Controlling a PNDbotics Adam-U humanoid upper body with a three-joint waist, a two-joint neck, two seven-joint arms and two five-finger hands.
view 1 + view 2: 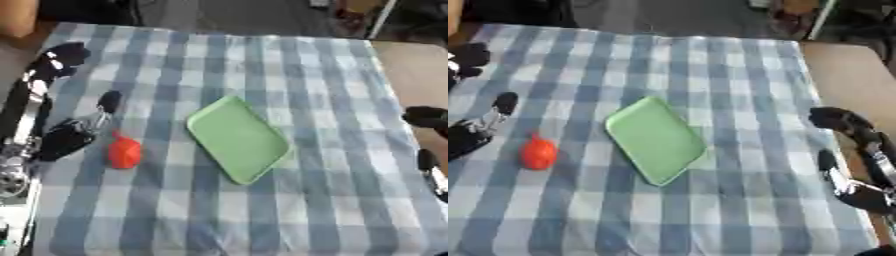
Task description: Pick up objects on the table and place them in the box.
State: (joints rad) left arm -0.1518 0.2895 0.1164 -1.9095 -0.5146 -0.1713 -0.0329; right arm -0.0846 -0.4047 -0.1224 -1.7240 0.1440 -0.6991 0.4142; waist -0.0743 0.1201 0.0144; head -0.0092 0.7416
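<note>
Red object lies on the checked table, just beside the left hand, whose relaxed fingers hold nothing. Right of it sits a green tray. Right hand rests released at the table's right edge.

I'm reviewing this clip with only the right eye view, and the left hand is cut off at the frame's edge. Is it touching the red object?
Observer: No. The left eye view shows the left hand whole, just left of the red object, with a strip of checked cloth between them.
Operator: I see no box, only a green tray. Does the left eye view show one?
Observer: No. There too, only the green tray lies mid-table, and no box shows.
</note>
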